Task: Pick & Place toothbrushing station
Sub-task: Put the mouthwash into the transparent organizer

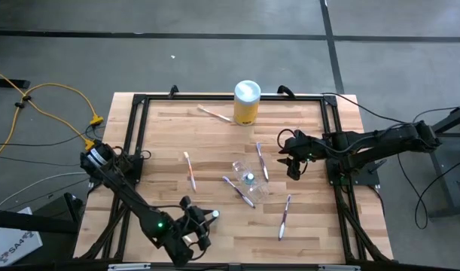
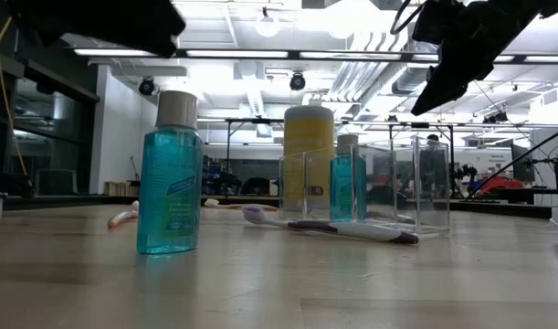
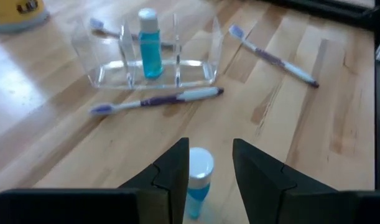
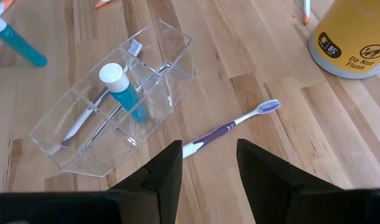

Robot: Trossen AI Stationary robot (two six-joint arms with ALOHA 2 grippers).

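Observation:
A clear plastic holder (image 1: 248, 179) with compartments stands mid-table, with a small blue bottle (image 4: 124, 90) upright in it. A second blue bottle (image 3: 198, 180) with a white cap stands upright on its base near the table's front edge. My left gripper (image 3: 211, 162) hangs open just above and to the left of it, and the cap shows between the fingers. Purple and orange toothbrushes (image 1: 190, 169) (image 1: 284, 216) (image 4: 230, 127) lie flat around the holder. My right gripper (image 1: 294, 169) hangs open above the table, right of the holder.
A yellow canister (image 1: 246, 102) with a white lid stands at the far edge, with another toothbrush (image 1: 214, 114) lying beside it. A black metal frame (image 1: 135, 128) runs along the table's sides. Bare wood lies at the near left and the near right.

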